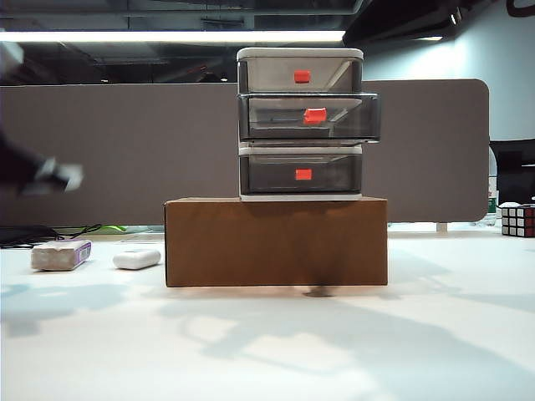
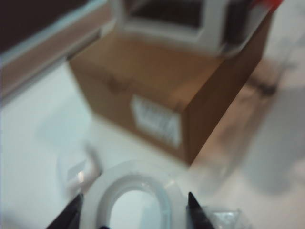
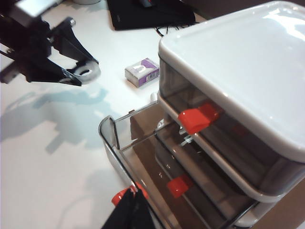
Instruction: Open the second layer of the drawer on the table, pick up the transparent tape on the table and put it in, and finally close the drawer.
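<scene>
White and smooth, the bench point(image 1: 267, 351) runs away from me under strip lighting, shadows of the arms smeared across its near part. Nearest on it stands a brown cardboard box point(image 1: 276, 242), matte, square-cornered, with a pale printed label on one side. To its left lie a white oval case point(image 1: 137, 259) and a white block with a purple label point(image 1: 61, 255), both flat on the bench.

On the box sits the drawer point(image 1: 300, 125), a little three-tier cabinet with a light grey-white glossy frame and smoky see-through trays. The second layer point(image 1: 309, 117) is pulled out towards me, its red-orange tab point(image 1: 315, 115) standing forward of the tabs above and below. The right gripper point(image 3: 131, 210) is at that tray's front, its dark fingers pressed together by the tab; they do not actually pinch it.

Out at the left, up off the bench, the left gripper point(image 3: 78, 74) hangs blurred. Between its black pointed fingers point(image 2: 198, 212) sits the transparent tape point(image 2: 131, 202), a flat glassy ring, nearly colourless with a pale milky rim, clamped across its width and clear of the surface.

Behind everything runs a grey-brown fabric partition point(image 1: 125, 142), and a colour-cube puzzle point(image 1: 518, 220) sits far right.
</scene>
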`<state>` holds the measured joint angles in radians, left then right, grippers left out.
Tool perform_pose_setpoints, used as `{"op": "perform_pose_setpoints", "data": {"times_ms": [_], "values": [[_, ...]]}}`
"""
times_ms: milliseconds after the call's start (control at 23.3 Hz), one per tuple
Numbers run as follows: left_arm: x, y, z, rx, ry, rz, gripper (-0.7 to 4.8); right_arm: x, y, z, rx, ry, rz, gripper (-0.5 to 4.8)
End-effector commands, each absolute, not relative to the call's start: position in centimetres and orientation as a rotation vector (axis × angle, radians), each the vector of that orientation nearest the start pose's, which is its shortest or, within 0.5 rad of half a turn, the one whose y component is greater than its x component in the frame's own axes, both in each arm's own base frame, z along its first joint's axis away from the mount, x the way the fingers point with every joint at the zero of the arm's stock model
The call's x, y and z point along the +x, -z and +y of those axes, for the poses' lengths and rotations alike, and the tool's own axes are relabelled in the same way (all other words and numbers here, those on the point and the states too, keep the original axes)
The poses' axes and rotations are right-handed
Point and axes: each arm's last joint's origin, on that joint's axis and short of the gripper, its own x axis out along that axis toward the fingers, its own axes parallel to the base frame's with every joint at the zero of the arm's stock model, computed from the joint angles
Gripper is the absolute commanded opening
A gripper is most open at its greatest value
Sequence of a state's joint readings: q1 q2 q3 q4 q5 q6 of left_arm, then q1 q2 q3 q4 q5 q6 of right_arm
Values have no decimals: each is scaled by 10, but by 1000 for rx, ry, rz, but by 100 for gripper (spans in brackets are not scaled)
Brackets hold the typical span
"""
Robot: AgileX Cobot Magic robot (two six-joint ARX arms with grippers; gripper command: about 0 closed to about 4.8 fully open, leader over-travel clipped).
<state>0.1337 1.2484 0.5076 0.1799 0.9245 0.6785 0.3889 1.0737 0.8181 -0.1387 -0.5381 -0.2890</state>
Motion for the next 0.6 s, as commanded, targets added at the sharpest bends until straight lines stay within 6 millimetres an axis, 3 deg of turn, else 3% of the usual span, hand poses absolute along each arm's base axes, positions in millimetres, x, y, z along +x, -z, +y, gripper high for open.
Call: {"op": "perform_pose_setpoints", "data": {"times_ms": [43,429,472,601], "values": [[220,-215,-19,414,1001,47,52,207,-302,101,-243,-951,229,-5],[210,-268,-110,517,1085,-164,52,202,-307,98,-244,-941,213,-5],[215,-277,-127,526,1091,-176,52,201,-308,98,-244,-940,207,-5],[233,-283,-149,519,1129,-167,54,199,-310,97,-245,-936,198,-5]]}}
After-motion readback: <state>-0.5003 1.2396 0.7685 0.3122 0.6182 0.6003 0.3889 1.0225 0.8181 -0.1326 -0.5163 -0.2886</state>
